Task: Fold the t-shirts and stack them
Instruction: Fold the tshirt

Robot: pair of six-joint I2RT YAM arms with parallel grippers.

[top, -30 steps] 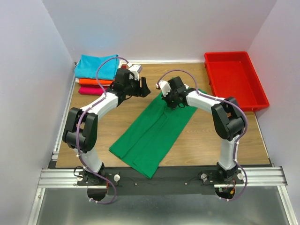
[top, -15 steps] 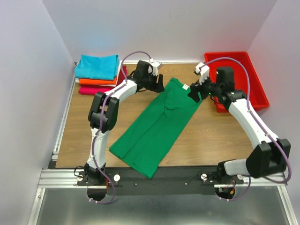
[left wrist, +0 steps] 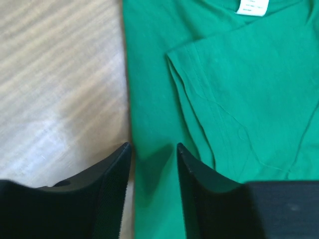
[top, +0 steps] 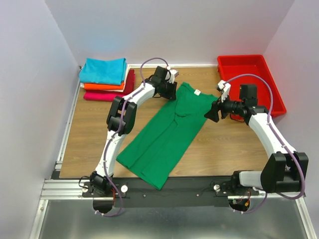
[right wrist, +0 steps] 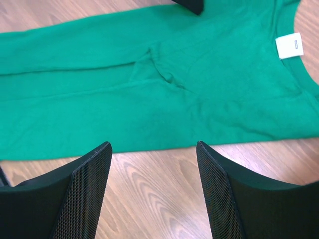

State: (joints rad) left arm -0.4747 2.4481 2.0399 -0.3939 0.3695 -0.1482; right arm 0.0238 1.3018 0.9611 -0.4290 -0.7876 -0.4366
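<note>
T-shirts (top: 104, 77) in turquoise, orange and magenta are sitting stacked far left of the red tray (top: 239, 57). The green t-shirt (top: 169, 134) is lying just left of the tray, narrowed lengthwise and, by my reading, awaiting cross-folds and stacking. The left gripper (top: 169, 92) is closing on the green t-shirt's edge; the right gripper (top: 212, 112) is hanging spread, pinching nothing.

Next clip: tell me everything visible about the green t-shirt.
The green t-shirt looks like soft plain cotton, short-sleeved, with a small white neck label. It lies flat on the wooden table, folded lengthwise into a long strip, sleeves tucked in. It lies diagonally, hem toward the arm bases, collar at the far end. The left pincer is closing on its side edge near the collar. The right pincer hangs open beside it, above bare wood.
</note>
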